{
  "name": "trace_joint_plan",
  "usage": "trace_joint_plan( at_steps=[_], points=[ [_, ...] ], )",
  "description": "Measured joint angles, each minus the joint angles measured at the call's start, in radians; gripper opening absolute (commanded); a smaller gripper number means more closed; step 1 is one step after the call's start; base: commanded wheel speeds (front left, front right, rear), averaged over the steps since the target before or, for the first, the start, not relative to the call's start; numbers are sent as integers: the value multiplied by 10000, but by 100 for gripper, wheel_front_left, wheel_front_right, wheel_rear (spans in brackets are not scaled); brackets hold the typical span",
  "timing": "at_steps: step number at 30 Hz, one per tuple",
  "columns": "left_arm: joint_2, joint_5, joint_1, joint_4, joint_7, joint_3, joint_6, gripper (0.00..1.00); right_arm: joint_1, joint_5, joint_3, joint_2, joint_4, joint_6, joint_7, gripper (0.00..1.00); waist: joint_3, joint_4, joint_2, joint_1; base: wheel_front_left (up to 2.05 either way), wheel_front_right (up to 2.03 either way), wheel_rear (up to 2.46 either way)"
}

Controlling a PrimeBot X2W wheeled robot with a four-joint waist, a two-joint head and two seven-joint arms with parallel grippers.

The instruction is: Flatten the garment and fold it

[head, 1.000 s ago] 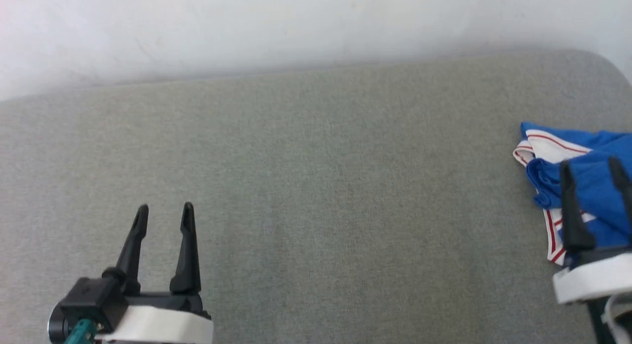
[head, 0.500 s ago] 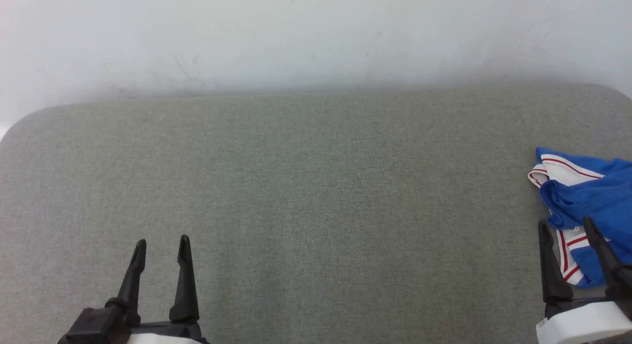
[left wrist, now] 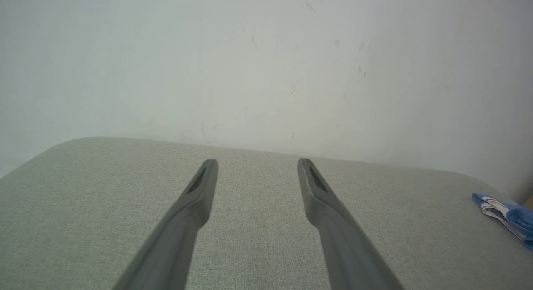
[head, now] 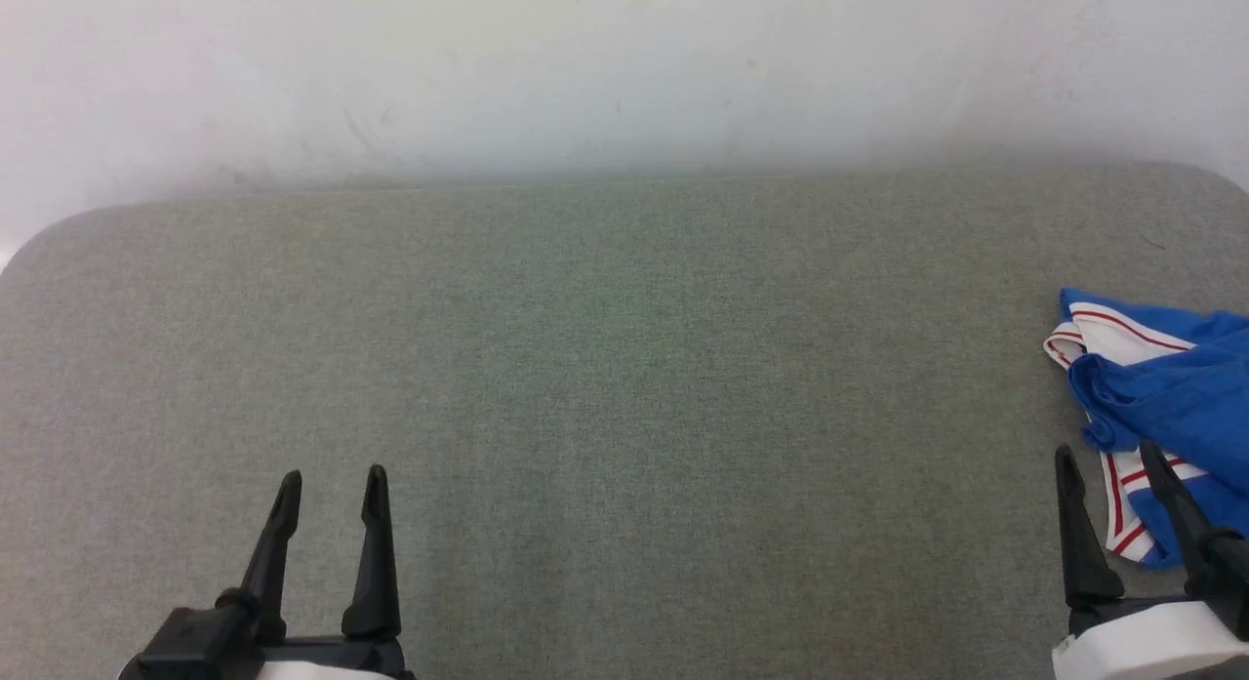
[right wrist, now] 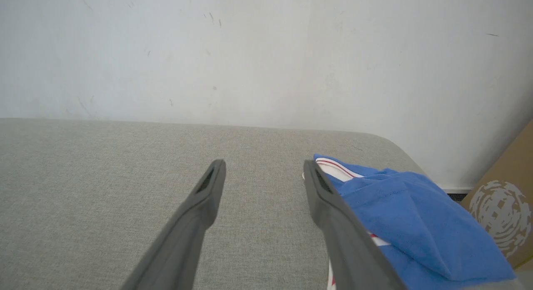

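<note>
Garment lies bunched at the worktop's 3 o'clock edge, at 1 o'clock from the right gripper, the nearer one; the left gripper sits well apart at 7 o'clock. Both stand wide, empty.

Garment partly beyond right edge

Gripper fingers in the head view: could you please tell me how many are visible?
4. Two on the left gripper, lower left, apart over the grey padded surface; two on the right gripper, lower right, apart beside the blue T-shirt. None looks hidden.
</note>
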Motion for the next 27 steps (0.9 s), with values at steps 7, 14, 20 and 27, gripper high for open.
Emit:
trace_joint_plan(
  at_steps=[7, 14, 20, 27],
  points=[
    [84, 234, -1, 52, -2, -36, -176, 100, -17, 2, 2, 0, 82, 0, -19, 100, 33, -15, 0, 0, 0, 0, 0],
    [201, 291, -12, 50, 6, -73, -253, 0, -21, -2, 0, -6, 144, 0, -77, 0, 39, 1, 0, 0, 0, 0, 0],
    [173, 297, -13, 61, 27, -52, -263, 0, -21, -2, 10, -8, 159, 0, -75, 0, 24, -7, 0, 0, 0, 0, 0],
    [12, 502, -39, 188, 190, 79, -362, 0, -51, -12, 75, -8, 230, 0, -59, 0, -18, -27, 0, 0, 0, 0, 0]
  ],
)
